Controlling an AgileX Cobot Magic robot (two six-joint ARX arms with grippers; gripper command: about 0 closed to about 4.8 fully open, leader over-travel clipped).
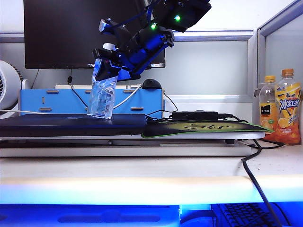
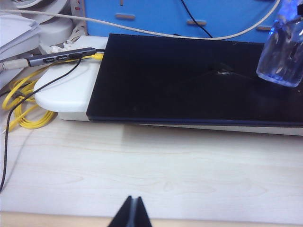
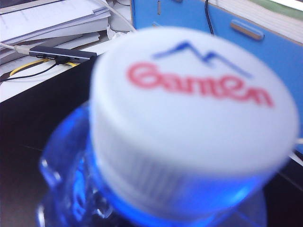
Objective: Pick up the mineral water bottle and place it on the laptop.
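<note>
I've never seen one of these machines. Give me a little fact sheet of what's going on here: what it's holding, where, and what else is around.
Held item: mineral water bottle, clear, white cap
Holder: right pincer, closed around the bottle's upper part
Bottle position: tilted, its base at or just above the laptop; contact unclear
Left pincer: shut, empty, over the pale desk in front of the laptop
Nearby: black monitor, two orange-capped drink bottles, mouse pad
</note>
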